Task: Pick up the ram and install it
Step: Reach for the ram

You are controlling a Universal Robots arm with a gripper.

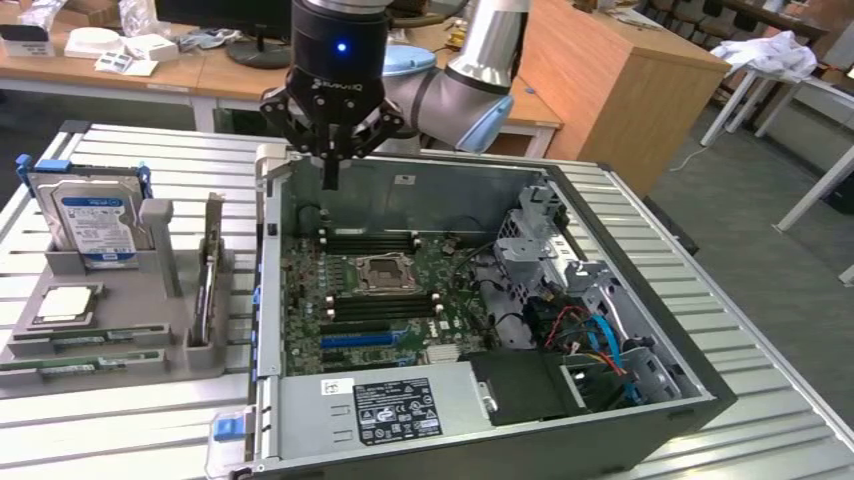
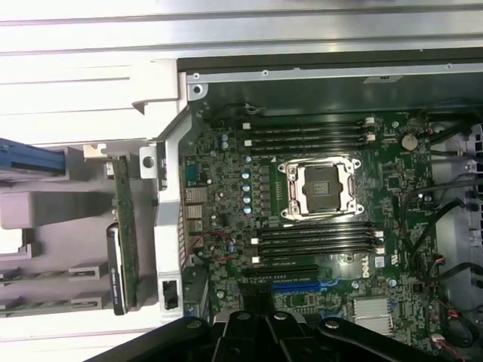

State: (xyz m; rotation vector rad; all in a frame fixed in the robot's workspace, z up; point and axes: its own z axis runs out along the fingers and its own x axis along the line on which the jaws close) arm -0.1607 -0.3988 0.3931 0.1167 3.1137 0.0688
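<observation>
- While the hand (image 1: 330,178) hangs pressed together and empty over the computer case's (image 1: 601,435) motherboard,
- the ram (image 1: 208,272) stands on edge in a gray holder (image 1: 158,240) toward the tabletop's (image 1: 134,425) edge at the exterior view's left.
- Its long axis runs parallel to the case's side wall.

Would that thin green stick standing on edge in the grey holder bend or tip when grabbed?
The ram looks like a flat circuit board, so probably stiff. It is thin and narrow, so likely light. Standing on edge in the grey holder, it might tilt if nudged sideways.
</observation>
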